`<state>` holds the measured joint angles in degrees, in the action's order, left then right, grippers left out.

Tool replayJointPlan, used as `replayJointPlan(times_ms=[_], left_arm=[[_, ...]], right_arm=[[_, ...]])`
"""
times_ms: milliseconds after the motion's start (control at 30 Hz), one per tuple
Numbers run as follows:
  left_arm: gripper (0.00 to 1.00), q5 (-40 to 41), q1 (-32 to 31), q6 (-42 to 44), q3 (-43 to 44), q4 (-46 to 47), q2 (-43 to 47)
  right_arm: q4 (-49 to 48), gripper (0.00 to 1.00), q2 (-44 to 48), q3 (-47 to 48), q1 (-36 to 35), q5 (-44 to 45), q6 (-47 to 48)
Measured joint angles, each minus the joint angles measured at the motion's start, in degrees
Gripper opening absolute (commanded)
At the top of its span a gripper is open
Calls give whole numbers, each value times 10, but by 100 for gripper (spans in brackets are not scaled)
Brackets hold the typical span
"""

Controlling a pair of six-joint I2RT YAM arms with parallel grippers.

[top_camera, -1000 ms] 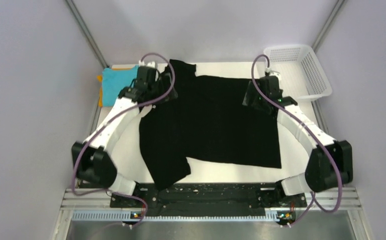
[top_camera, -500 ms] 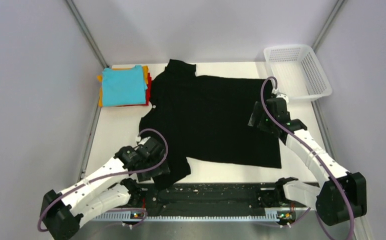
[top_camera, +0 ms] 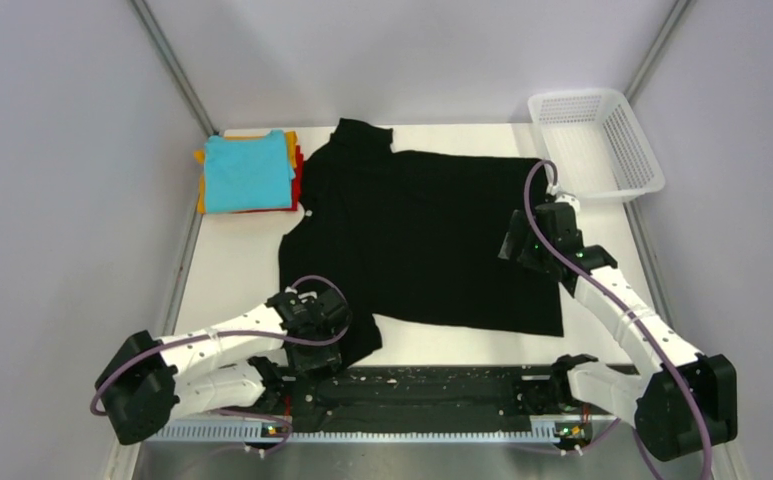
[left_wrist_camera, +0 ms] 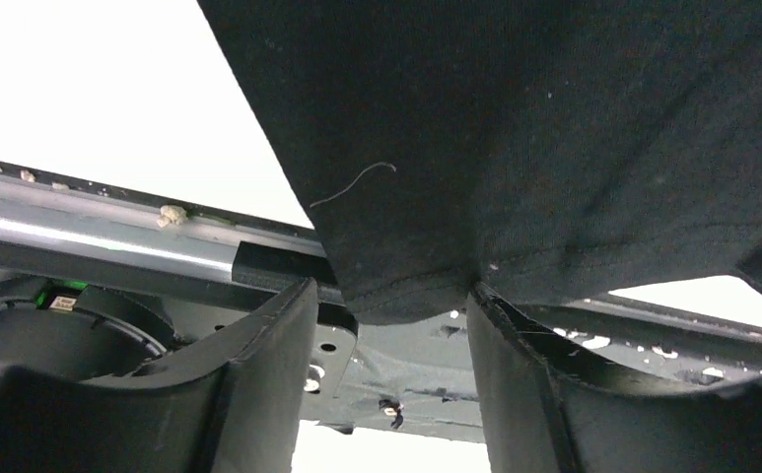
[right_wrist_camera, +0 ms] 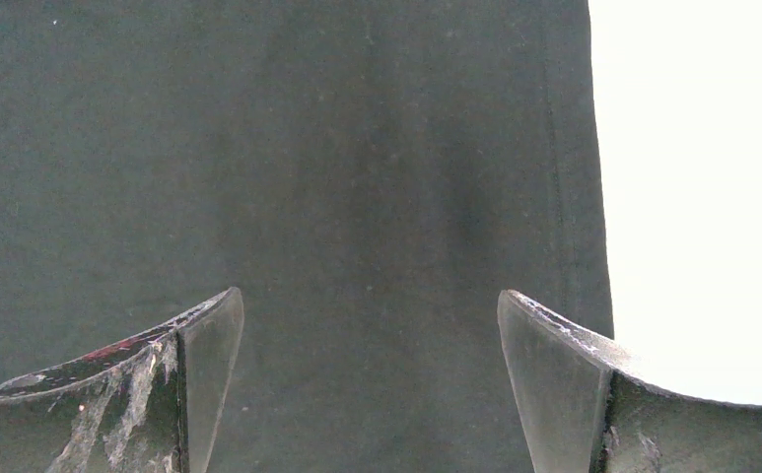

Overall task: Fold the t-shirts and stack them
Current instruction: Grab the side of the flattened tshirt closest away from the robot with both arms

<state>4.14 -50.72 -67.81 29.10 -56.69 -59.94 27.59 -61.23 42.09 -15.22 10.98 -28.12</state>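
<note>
Top view, black shirt [top_camera: 422,235]: spread flat across the middle of the bench [top_camera: 232,260], collar towards the left, one sleeve at the far edge and one at the near edge.
Top view, folded stack: far left corner of the bench; teal shirt [top_camera: 247,170] on top, orange-yellow shirt [top_camera: 289,143] under it, red shirt [top_camera: 297,190] showing at the right edge.
Top view, basket [top_camera: 630,140]: far right corner, apart from the black shirt.
Top view, left pincer [top_camera: 317,350]: low over the near sleeve, at the bench's near edge.
Top view, right pincer [top_camera: 512,245]: over the right-hand border of the black shirt.
Left wrist view, left pincer [left_wrist_camera: 391,293]: fingers [left_wrist_camera: 258,374] apart; the sleeve hem of the black shirt [left_wrist_camera: 515,128] hangs between the tips, not pinched. A loose thread [left_wrist_camera: 357,182] lies on the cloth. The metal rail [left_wrist_camera: 110,236] runs beyond the hem.
Right wrist view, right pincer [right_wrist_camera: 369,296]: fingers [right_wrist_camera: 199,345] wide apart, gripping nothing; the black shirt [right_wrist_camera: 308,148] lies flat beneath them, with its straight edge and the bare bench [right_wrist_camera: 702,197] to the right.
</note>
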Motion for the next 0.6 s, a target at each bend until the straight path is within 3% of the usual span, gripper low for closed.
replayJointPlan(times_ms=[100,233,333,600], left_arm=[[54,6,0,0,0,14,-18],[33,-1,0,2,-4,40,-33],[2,-2,-1,1,-8,52,-34],[0,0,-1,4,-8,54,-12]], right_arm=[[1,99,1,-1,0,1,-2],[0,99,15,-5,0,8,-7],[1,99,35,-12,0,16,-11],[69,99,97,-19,10,70,-64]])
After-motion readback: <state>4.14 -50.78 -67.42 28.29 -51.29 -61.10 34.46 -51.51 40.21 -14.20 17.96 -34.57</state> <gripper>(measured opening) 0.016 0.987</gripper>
